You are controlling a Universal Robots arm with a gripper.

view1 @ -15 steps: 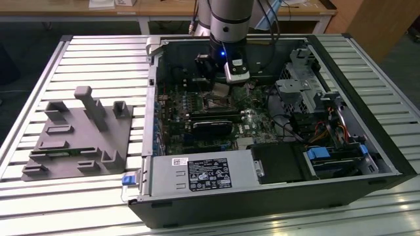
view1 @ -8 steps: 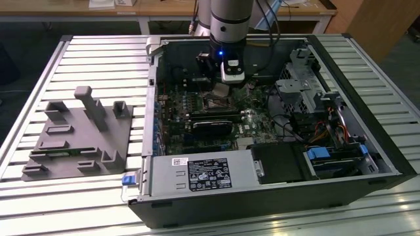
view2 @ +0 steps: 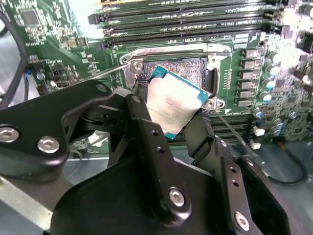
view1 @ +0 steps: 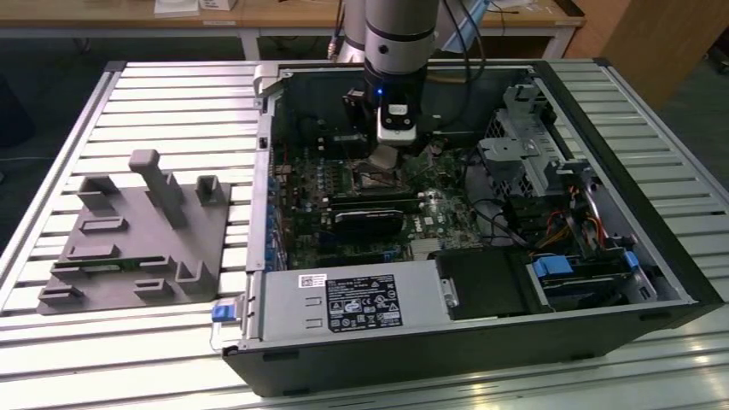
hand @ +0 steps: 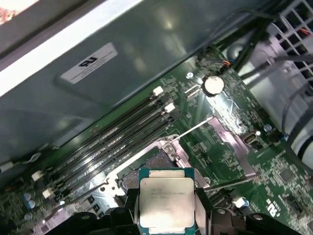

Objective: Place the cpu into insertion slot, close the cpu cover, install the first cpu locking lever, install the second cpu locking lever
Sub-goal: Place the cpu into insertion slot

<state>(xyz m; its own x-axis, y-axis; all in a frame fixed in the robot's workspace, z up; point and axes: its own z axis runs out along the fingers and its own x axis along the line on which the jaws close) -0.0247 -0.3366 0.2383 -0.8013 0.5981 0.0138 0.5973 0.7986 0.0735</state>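
Gripper (view1: pixel 387 159) pinching the cpu (view2: pixel 172 103) by its edges, hovers over the insertion slot (view1: pixel 374 180) at the exterior view's twelve o'clock, mid-placement, needing square alignment.

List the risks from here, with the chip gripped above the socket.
1. The cpu is held by its edges in the gripper and looks tilted against the insertion slot; it may land skewed and damage the contacts.
2. A thin locking lever appears raised beside the slot; a finger might snag it on the way down.
3. The memory slots lie close by, leaving the fingers little room.
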